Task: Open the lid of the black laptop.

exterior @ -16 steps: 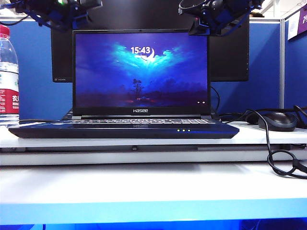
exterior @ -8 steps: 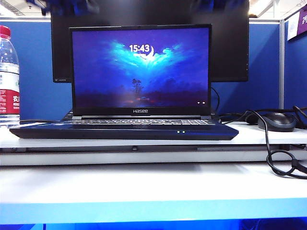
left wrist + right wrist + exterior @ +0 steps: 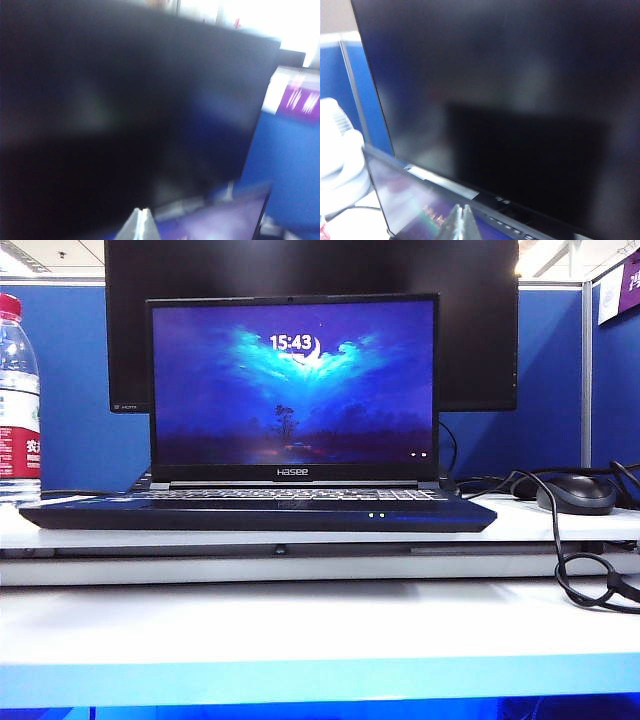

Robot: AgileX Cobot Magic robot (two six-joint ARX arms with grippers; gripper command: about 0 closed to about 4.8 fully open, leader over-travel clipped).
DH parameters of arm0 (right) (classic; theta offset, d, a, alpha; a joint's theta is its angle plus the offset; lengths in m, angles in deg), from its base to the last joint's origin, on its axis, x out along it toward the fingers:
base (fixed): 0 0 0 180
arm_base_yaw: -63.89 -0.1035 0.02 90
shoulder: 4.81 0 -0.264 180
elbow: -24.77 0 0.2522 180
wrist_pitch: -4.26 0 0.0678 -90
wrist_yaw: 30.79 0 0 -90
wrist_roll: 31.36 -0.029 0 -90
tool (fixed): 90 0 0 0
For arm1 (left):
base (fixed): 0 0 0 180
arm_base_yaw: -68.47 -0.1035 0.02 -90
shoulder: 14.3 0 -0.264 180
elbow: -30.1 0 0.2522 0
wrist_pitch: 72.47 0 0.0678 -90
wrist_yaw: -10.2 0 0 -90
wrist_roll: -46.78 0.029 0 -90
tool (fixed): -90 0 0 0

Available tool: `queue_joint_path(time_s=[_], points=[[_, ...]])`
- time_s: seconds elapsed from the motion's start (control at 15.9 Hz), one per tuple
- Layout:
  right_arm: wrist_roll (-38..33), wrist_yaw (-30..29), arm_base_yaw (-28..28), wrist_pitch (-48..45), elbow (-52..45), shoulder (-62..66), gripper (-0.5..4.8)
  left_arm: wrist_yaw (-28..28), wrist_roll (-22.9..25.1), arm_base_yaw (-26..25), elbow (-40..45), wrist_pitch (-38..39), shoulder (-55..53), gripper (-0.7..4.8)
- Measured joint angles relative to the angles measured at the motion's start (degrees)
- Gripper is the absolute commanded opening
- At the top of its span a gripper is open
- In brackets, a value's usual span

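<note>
The black laptop [image 3: 260, 515] sits on the white desk, facing the exterior camera. Its lid [image 3: 293, 390] stands upright, the lit screen showing a blue picture, "15:43" and the "Hasee" mark. Neither arm shows in the exterior view. In the left wrist view my left gripper [image 3: 142, 211] is shut and empty, held high beside the lid's lit screen [image 3: 225, 220]; this view is blurred. My right gripper [image 3: 463, 207] is shut too, with nothing in it, hovering above the lid's screen [image 3: 405, 200].
A bigger black monitor [image 3: 470, 330] stands right behind the laptop and fills both wrist views [image 3: 520, 100]. A water bottle [image 3: 18, 400] stands at the left. A black mouse [image 3: 578, 493] and its looping cable [image 3: 565, 570] lie at the right. Blue partition walls close the back.
Both grippers, seen at the lid's top corners a second ago, have risen out of the exterior view. The lid's top edge now stands slightly higher.
</note>
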Motion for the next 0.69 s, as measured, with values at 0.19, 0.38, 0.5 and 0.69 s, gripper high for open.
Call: queue_joint_path(time_s=[0.19,0.38,0.5,0.69], points=[[0.1,0.2,-0.4,6.2,0.0,-8.5,0.09,-2.2,1.5,0.0,1.4,6.5,11.0,0.12],[1.2,1.0,-0.8,12.3,0.0,-19.9,0.09,-5.2,1.0,0.0,8.1,12.3,27.2,0.12],[1.3,1.4,-0.8,15.7,-0.3,-26.2,0.09,-6.2,1.0,0.0,10.4,15.1,36.0,0.12],[1.0,3.3,-0.9,18.1,-10.9,-39.9,0.09,-6.5,-0.2,0.0,16.4,21.6,46.9,0.12]])
